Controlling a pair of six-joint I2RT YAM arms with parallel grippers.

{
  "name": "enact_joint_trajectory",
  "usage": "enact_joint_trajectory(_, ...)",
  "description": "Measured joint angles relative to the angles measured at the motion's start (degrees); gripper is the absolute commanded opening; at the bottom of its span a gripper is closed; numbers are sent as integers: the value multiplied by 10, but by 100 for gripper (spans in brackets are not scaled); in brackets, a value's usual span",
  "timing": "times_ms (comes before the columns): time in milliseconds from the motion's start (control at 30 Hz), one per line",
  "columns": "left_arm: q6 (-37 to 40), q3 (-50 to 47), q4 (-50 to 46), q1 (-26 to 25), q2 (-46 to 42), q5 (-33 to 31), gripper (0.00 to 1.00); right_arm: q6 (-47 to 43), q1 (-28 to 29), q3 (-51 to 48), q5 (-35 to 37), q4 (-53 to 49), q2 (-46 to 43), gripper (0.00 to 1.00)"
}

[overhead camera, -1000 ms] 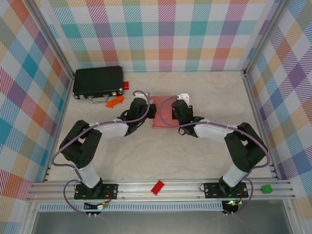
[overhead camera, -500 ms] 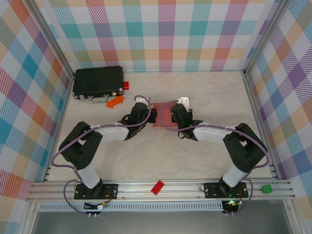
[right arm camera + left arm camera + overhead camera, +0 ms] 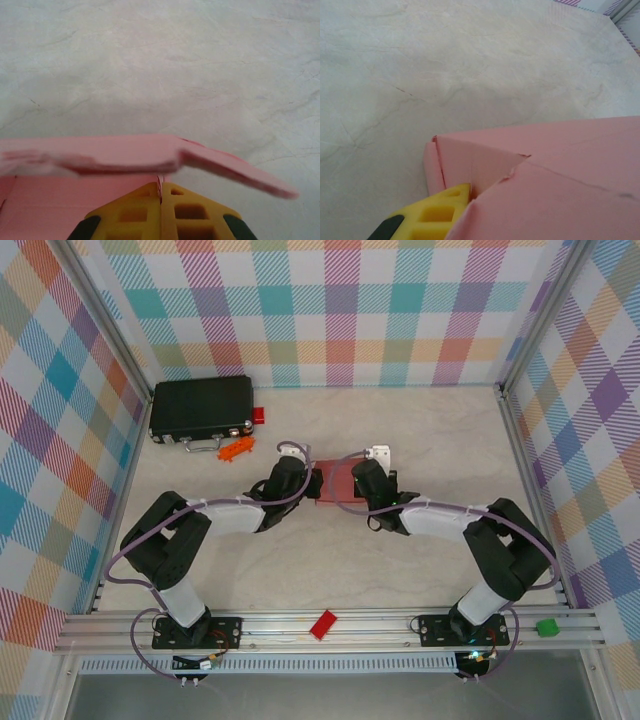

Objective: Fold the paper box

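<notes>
The paper box (image 3: 335,484) is pale-pink card, partly folded, held between both arms at the middle of the table. In the left wrist view the paper box (image 3: 560,165) shows a folded corner and a torn-looking crease. My left gripper (image 3: 470,194) is part open at its edge; one yellow finger (image 3: 437,212) shows and the card hides the other. In the right wrist view my right gripper (image 3: 161,189) is shut on a thin card edge of the paper box (image 3: 100,155), with a flap jutting out to the right. Seen from above, the left gripper (image 3: 312,483) and right gripper (image 3: 352,481) flank the card.
A black case (image 3: 200,408) lies at the back left with a small red block (image 3: 258,415) and an orange piece (image 3: 236,449) beside it. A red block (image 3: 323,624) and a green block (image 3: 546,627) sit on the front rail.
Both grippers have moved slightly nearer to the front, carrying the paper box with them. The card between them looks narrower than a second ago.
</notes>
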Motion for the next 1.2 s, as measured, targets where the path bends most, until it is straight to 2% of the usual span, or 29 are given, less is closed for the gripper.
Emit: enact_joint_trajectory(1200,-19,-65,10,-14,-11,2,17,52,38,-35,26,-48,-15,6)
